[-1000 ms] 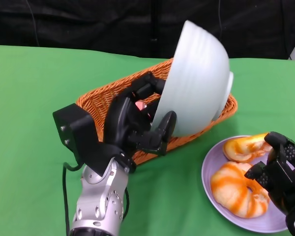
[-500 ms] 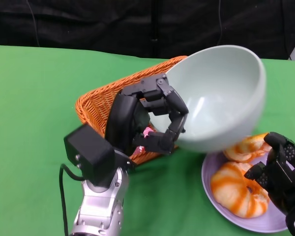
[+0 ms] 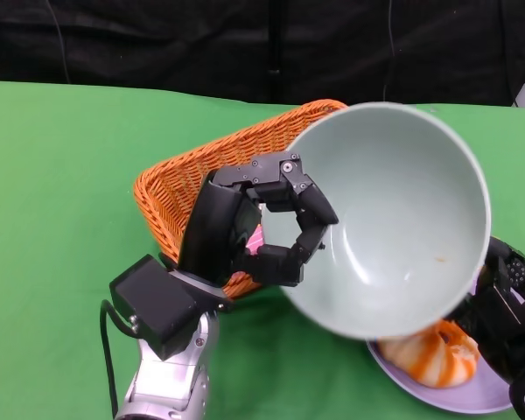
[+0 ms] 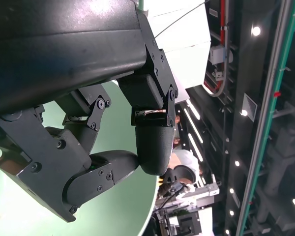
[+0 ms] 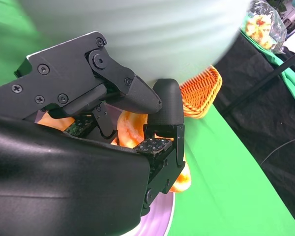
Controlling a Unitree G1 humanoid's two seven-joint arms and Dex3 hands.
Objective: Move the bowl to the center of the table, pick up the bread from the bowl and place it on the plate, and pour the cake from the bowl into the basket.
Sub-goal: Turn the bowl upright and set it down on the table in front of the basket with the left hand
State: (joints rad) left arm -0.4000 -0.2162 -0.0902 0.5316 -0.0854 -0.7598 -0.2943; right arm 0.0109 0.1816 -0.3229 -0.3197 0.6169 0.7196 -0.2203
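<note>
My left hand [image 3: 262, 223] grips the rim of the pale green bowl [image 3: 394, 219], which is lifted and tipped with its empty inside facing me. Behind it sits the orange wicker basket [image 3: 188, 179], where a bit of pink cake [image 3: 255, 239] shows between my fingers. The bowl hides most of the purple plate [image 3: 437, 389] at the lower right, with orange-striped bread [image 3: 433, 354] on it. My right hand [image 3: 507, 306] hovers over the plate, fingers curled, holding nothing. In the right wrist view the bread [image 5: 132, 125] lies just beyond my fingers [image 5: 162, 142], under the bowl [image 5: 137, 34].
Green cloth [image 3: 61, 175] covers the table, with a black backdrop along the far edge. A bag of food [image 5: 263, 24] lies on another green surface far off in the right wrist view. The left wrist view shows a ceiling with lights and a person in the distance.
The bowl has swung from upside down over the basket to open side facing me, and moved toward me and right, over the plate. My right hand stayed put.
</note>
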